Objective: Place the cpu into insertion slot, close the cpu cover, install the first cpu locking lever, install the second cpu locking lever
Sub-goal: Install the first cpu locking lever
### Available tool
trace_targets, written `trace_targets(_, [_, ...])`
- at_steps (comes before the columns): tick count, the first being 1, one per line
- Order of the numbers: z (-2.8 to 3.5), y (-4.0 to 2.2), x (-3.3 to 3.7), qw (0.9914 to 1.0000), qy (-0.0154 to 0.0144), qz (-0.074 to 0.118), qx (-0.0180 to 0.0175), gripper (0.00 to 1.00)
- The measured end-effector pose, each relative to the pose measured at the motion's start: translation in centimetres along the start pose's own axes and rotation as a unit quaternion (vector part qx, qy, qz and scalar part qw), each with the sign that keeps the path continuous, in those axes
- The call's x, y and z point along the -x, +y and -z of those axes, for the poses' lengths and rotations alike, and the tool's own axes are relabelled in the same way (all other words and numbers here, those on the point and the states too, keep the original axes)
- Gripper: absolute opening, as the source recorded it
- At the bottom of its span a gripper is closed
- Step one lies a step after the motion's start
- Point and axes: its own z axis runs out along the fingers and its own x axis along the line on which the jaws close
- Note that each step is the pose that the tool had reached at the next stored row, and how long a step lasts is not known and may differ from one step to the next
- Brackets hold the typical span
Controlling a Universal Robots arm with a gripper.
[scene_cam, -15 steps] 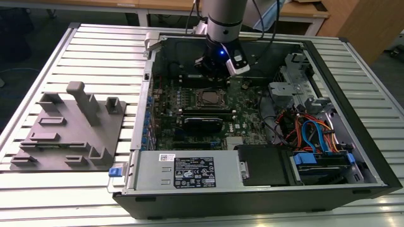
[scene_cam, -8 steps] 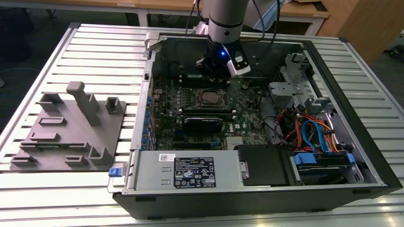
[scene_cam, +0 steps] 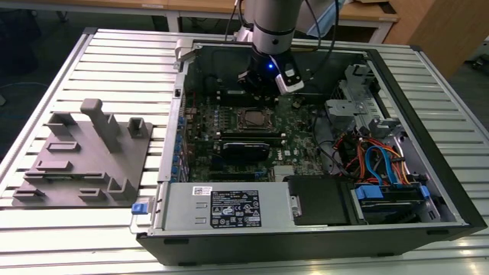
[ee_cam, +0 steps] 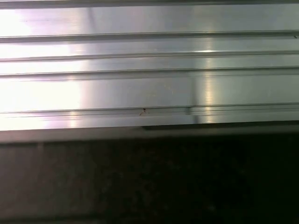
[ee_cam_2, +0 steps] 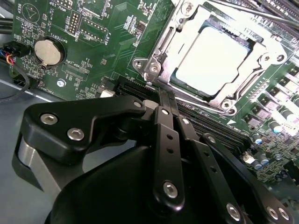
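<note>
Your cpu (ee_cam_2: 212, 58) lies flat inside the insertion slot (ee_cam_2: 161, 44), and the cpu cover (ee_cam_2: 224, 101) looks folded down around it, with the shiny top showing through its square hole. So the first two jobs look done, and I think you are on the locking lever part now.

Your gripper (ee_cam_2: 164, 95) sits just beside one corner of the insertion slot, right over the green board. Its two black fingers (ee_cam_2: 162, 122) look pressed close together, and they have hold of nothing. In the exterior view, the gripper (scene_cam: 265, 86) hangs inside the open computer case (scene_cam: 428, 91), just past the insertion slot (scene_cam: 252, 118).

A thin metal bar (ee_cam_2: 252, 10) runs along the far side of the insertion slot from the gripper. It is probably a locking lever, but you cannot tell if it is hooked down.

A lever job calls for a small, slow push, down and then sideways under its hook. Keep off the tiny parts near the insertion slot
</note>
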Motion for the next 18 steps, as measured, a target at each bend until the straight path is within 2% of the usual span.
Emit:
trace_targets(8, [0.2,0.02,0.01,1.0,-0.0002,0.0,0.0003,0.1])
trace_targets(18, [-0.03,-0.03,0.06,1.0,-0.0001,0.0,0.0,0.1])
